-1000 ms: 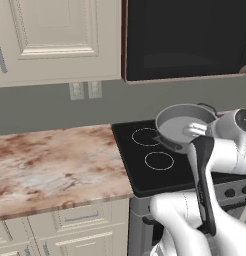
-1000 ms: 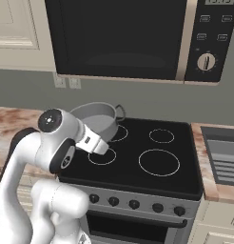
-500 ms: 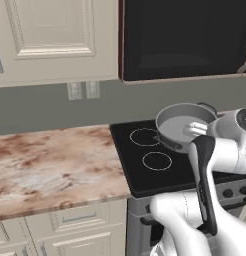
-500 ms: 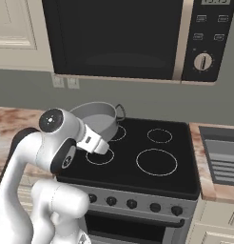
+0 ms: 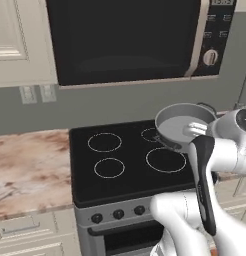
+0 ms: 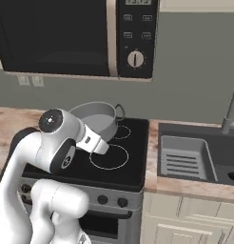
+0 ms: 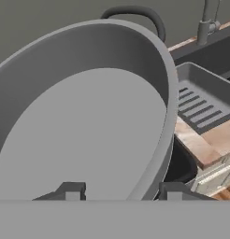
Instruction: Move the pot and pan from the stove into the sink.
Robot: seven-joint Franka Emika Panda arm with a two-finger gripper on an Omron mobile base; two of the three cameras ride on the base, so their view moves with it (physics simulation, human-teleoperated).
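Stove (image 5: pixel 125 165) under black microwave (image 5: pixel 125 40), marbled counter (image 5: pixel 30 170) beside, hand (image 7: pixel 120 190) clamped on lifted pot (image 5: pixel 184 125) rim

Open air above stove (image 5: pixel 130 165), slotted rack (image 6: pixel 183 157) filling sink's (image 6: pixel 223 155) near side, faucet (image 6: pixel 231 112) behind

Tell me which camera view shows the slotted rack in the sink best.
The right base view: the rack sits whole and unobstructed in the sink, slots plain. The hand view shows it too, partly cut off behind the pot. The left base view gives nothing usable of it.
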